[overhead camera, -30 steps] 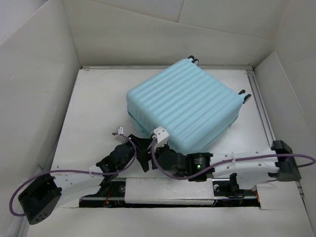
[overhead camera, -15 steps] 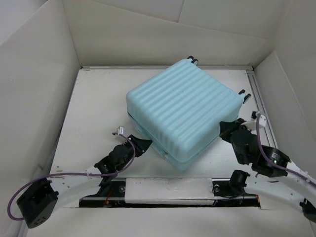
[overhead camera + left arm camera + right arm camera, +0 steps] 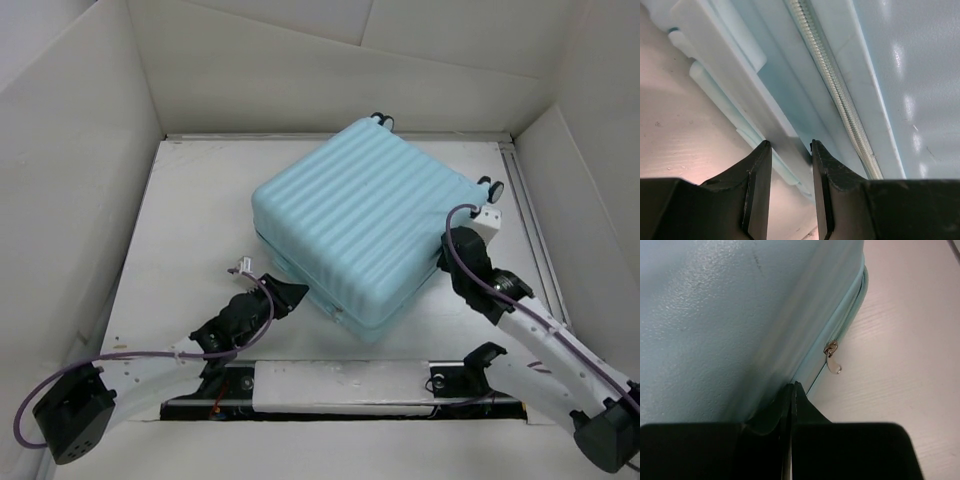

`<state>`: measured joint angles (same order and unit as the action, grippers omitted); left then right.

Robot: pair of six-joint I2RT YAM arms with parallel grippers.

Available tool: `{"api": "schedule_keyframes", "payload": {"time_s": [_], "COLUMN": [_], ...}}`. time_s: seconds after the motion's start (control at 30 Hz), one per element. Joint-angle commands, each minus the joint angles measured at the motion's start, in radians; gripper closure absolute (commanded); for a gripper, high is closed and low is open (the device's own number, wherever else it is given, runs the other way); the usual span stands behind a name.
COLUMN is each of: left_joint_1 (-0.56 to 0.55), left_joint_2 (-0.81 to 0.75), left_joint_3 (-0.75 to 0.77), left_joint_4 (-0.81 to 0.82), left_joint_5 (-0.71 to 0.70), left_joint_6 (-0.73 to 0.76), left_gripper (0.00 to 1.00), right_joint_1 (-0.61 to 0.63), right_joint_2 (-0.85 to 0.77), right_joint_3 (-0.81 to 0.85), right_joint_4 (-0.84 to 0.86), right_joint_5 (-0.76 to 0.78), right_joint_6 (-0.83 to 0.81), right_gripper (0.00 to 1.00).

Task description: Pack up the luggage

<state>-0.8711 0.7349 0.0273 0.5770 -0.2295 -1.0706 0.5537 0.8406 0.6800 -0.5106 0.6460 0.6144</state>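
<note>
The luggage point(image 3: 365, 225), a pale aqua ribbed suitcase, lies flat and closed in the middle of the table. My left gripper point(image 3: 290, 295) is at its near left side. In the left wrist view its fingers point(image 3: 759, 190) stand a little apart against the shell point(image 3: 900, 75) below the zip point(image 3: 835, 85), with the case's side handle pinched between them. My right gripper point(image 3: 447, 262) touches the case's near right side. In the right wrist view it is shut point(image 3: 791, 385), tips against the shell point(image 3: 715, 315) just beside the metal zip pull point(image 3: 832, 357).
White cardboard walls point(image 3: 80, 180) close in the table point(image 3: 190, 230) on the left, back and right. The case's caster wheels point(image 3: 382, 120) point to the back, and one wheel point(image 3: 491, 187) sits near the right rail.
My right arm swung from the case's near front edge round to its right side and its gripper shut. The case slid slightly to the left. The left arm stayed put.
</note>
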Motion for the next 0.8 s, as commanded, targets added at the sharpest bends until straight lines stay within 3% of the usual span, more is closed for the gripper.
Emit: {"api": "schedule_keyframes", "payload": {"time_s": [0.0, 0.17, 0.37, 0.5, 0.6, 0.7, 0.73, 0.77], "left_joint_1": [-0.051, -0.075, -0.141, -0.276, -0.29, -0.29, -0.29, -0.29], "left_joint_2": [-0.04, -0.014, 0.069, 0.173, 0.202, 0.19, 0.149, 0.118], "left_joint_3": [-0.058, -0.058, -0.018, 0.065, 0.105, 0.141, 0.141, 0.157], "left_joint_4": [0.135, 0.161, 0.215, 0.224, 0.224, 0.215, 0.195, 0.164], "left_joint_5": [0.107, 0.131, 0.139, 0.079, 0.068, 0.068, 0.068, 0.052], "left_joint_6": [0.061, 0.061, 0.061, 0.07, 0.083, 0.116, 0.116, 0.136], "left_gripper": [1.0, 1.0, 1.0, 1.0, 1.0, 1.0, 0.92, 0.85], "right_joint_1": [-0.047, -0.113, -0.17, -0.233, -0.267, -0.29, -0.29, -0.29], "right_joint_2": [0.129, 0.366, 0.725, 0.859, 0.856, 0.775, 0.741, 0.664], "right_joint_3": [0.006, 0.178, 0.488, 0.728, 0.815, 0.84, 0.84, 0.82], "right_joint_4": [0.42, 0.595, 0.595, 0.529, 0.474, 0.385, 0.361, 0.321], "right_joint_5": [-0.366, -0.675, -0.969, -1.042, -1.028, -1.005, -0.947, -0.925], "right_joint_6": [-0.174, -0.28, -0.323, -0.312, -0.312, -0.35, -0.36, -0.372], "right_gripper": [1.0, 1.0, 1.0, 1.0, 1.0, 0.86, 0.8, 0.65]}}
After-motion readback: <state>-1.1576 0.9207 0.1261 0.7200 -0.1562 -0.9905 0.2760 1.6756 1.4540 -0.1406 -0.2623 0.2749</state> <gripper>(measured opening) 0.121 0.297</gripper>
